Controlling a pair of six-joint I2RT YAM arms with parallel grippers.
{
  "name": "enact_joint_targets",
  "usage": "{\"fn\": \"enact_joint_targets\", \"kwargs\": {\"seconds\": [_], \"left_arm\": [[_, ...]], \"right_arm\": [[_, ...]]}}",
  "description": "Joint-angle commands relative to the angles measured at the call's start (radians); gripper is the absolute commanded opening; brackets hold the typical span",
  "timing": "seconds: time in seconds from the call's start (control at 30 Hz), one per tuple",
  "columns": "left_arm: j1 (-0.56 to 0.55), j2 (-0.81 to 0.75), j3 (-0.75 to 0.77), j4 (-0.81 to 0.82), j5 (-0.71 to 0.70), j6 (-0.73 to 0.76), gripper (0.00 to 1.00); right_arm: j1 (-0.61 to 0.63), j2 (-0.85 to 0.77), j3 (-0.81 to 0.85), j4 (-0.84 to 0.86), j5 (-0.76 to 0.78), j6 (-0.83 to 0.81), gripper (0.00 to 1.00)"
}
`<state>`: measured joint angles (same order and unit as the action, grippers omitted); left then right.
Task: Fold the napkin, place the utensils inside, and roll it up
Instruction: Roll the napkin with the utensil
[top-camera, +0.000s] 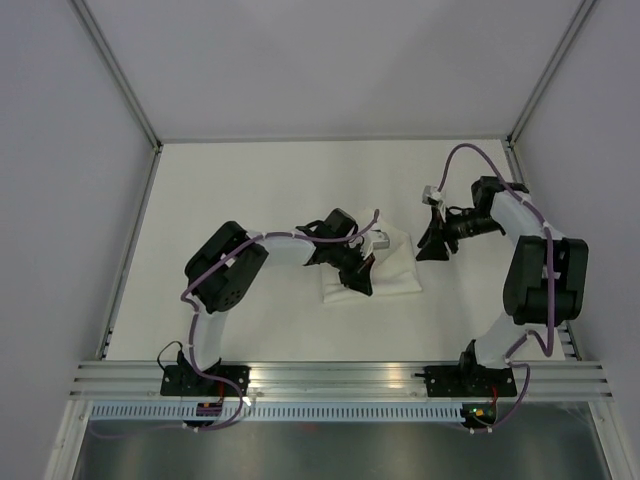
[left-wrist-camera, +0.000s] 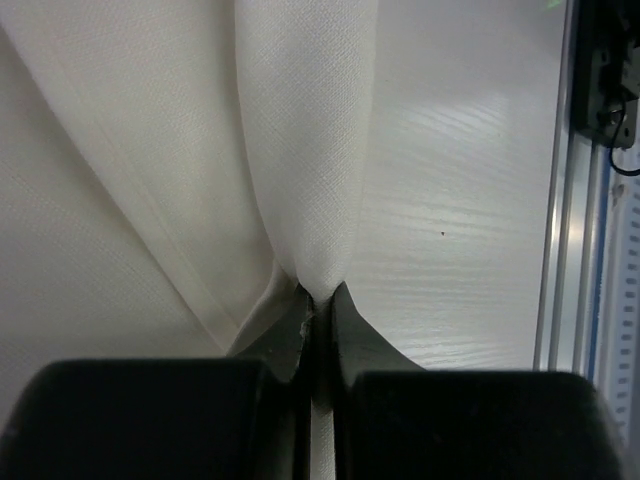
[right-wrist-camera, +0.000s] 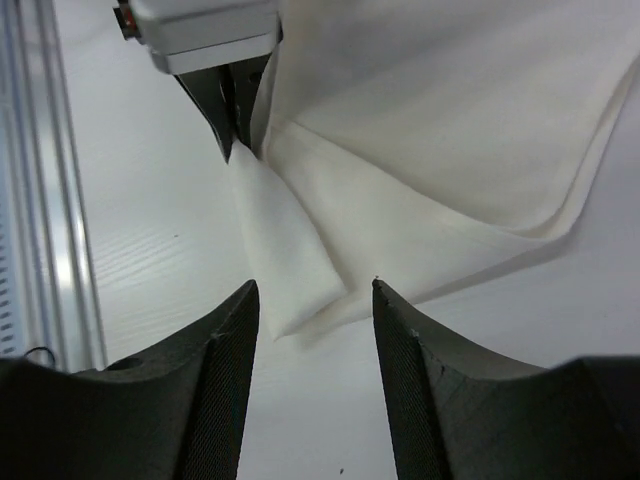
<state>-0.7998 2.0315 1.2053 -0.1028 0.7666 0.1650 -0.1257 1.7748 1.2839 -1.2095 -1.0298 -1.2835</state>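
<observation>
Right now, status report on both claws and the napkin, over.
Left claw shut on napkin, pinching a raised fold. Right claw open, facing the napkin's corner. No obstruction seen.

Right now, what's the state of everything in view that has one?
napkin: folded, one flap pinched up.
left fingers: shut on the napkin flap.
right fingers: open, at the napkin's corner, gripping nothing.

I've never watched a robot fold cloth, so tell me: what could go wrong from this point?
The left pincer grips only a thin pinch of the napkin; a tug might slip it free. The open right pincer hovers at a folded corner, and closing could catch just one layer, skewing the fold.
</observation>
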Motion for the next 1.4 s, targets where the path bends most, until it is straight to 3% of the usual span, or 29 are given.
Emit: {"fn": "enact_joint_targets", "kwargs": {"seconds": [0.0, 0.13, 0.33, 0.4, 0.53, 0.67, 1.13, 1.27, 1.37], "left_arm": [[0.028, 0.073, 0.025, -0.14, 0.088, -0.048, 0.02], [0.043, 0.107, 0.046, -0.141, 0.115, -0.08, 0.02], [0.071, 0.151, 0.112, -0.176, 0.171, -0.117, 0.02], [0.076, 0.177, 0.155, -0.214, 0.18, -0.121, 0.02], [0.076, 0.213, 0.221, -0.259, 0.183, -0.139, 0.02], [0.076, 0.226, 0.261, -0.276, 0.18, -0.148, 0.02], [0.079, 0.251, 0.316, -0.334, 0.165, -0.154, 0.04], [0.082, 0.237, 0.313, -0.333, 0.151, -0.154, 0.2], [0.099, 0.193, 0.274, -0.25, 0.166, -0.234, 0.31]], "right_arm": [[0.073, -0.179, -0.182, 0.347, 0.04, 0.126, 0.56], [0.26, -0.392, -0.374, 0.673, 0.265, 0.304, 0.58], [0.478, -0.494, -0.56, 0.856, 0.465, 0.351, 0.58], [0.532, -0.499, -0.619, 0.938, 0.566, 0.362, 0.58], [0.652, -0.459, -0.646, 0.984, 0.62, 0.392, 0.58], [0.698, -0.416, -0.653, 1.033, 0.686, 0.414, 0.56], [0.732, -0.338, -0.667, 1.022, 0.703, 0.429, 0.42], [0.732, -0.321, -0.672, 1.016, 0.706, 0.435, 0.3], [0.732, -0.31, -0.681, 1.015, 0.703, 0.438, 0.2]]}}
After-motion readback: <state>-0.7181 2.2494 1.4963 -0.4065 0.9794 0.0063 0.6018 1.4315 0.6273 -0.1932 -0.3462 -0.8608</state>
